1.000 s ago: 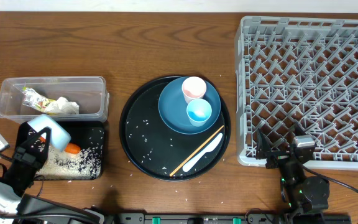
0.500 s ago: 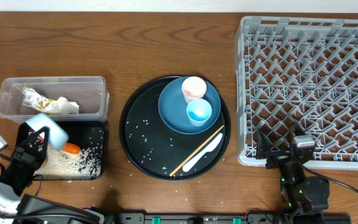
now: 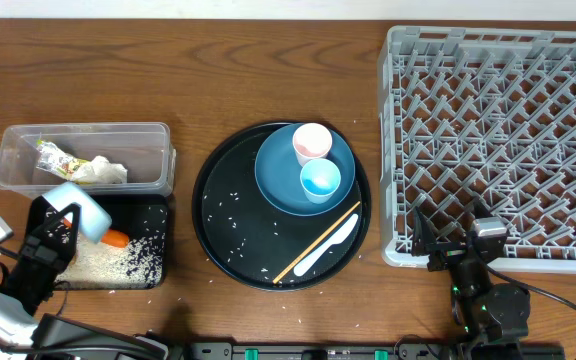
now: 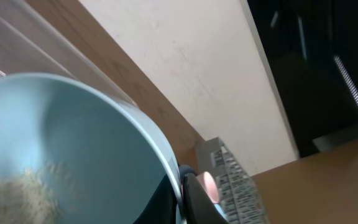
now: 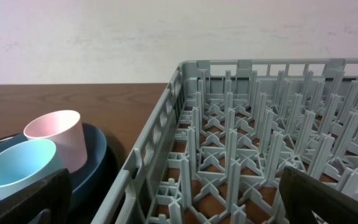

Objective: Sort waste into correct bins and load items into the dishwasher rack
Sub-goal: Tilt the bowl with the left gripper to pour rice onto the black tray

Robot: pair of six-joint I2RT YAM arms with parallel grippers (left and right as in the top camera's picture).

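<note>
Clamping left end effector (image 3: 56, 230) holds a tilted white-and-light-blue bowl (image 3: 76, 206)
Bowl over the flat black rectangular tray (image 3: 154, 212) of white rice grains (image 3: 120, 263) and an orange carrot (image 3: 115, 238); right end effector (image 3: 451, 240), jaws apart, beside the grey plastic lattice rack (image 3: 498, 120)

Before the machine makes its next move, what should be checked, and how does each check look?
1. The left pincer grips the bowl: ok, closed on its rim.
2. The bowl is above the flat black tray: ok.
3. The bowl is emptied: not ok, rice grains show inside it.
4. The right pincer is open and holds nothing: ok.
5. The dishwasher rack has room: ok, nothing stands in it.
</note>
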